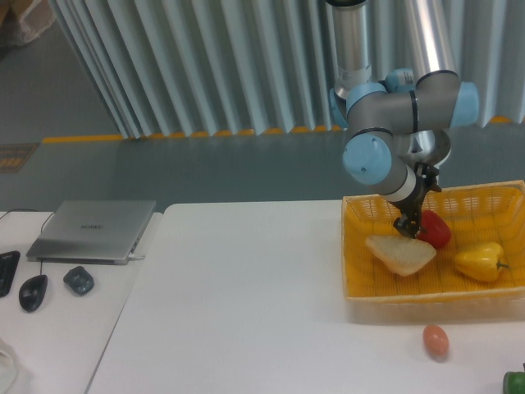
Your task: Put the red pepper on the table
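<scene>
The red pepper [434, 229] lies inside the orange-yellow mesh basket [354, 271] on the right part of the white table [246, 304]. My gripper [408, 227] points down into the basket and its fingertips show at the pepper's left side in the image, but I cannot tell whether they are touching it. The fingers are small and dark, and they are open, not closed on the pepper. A slice of bread [400, 254] lies just below the gripper.
A yellow bell pepper [481, 261] lies in the basket at the right. A small orange-red egg-shaped thing [435, 340] sits on the table in front of the basket. A green object [516, 382] shows at the bottom right edge. A laptop [93, 231], a mouse [33, 291] and a small dark object [79, 280] are at the left.
</scene>
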Available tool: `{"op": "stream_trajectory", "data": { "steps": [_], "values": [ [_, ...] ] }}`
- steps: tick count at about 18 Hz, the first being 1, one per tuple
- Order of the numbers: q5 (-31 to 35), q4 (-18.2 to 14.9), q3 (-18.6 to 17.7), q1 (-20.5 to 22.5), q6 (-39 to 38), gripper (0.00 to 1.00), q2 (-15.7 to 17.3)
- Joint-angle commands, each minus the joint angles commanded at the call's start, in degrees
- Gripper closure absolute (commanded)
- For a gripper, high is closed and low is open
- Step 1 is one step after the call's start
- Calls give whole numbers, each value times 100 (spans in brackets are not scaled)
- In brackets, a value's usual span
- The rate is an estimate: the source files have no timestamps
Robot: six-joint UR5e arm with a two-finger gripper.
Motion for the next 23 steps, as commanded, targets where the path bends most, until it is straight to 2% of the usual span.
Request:
{"op": "stream_trajectory", "data": {
  "steps": [4,9,12,13,18,22,23],
  "values": [
    [-8,-9,-105,0,35,0,-123],
    [-132,26,0,61,-9,0,-123],
    [-123,26,-70,44,-9,0,-132],
    [-123,26,-210,53,0,0,-123],
    [-123,509,-440,70,-9,0,-272],
    [-123,536,-457,53,-9,0,-272],
    [-123,536,-457,61,-9,13,-238]
  ]
}}
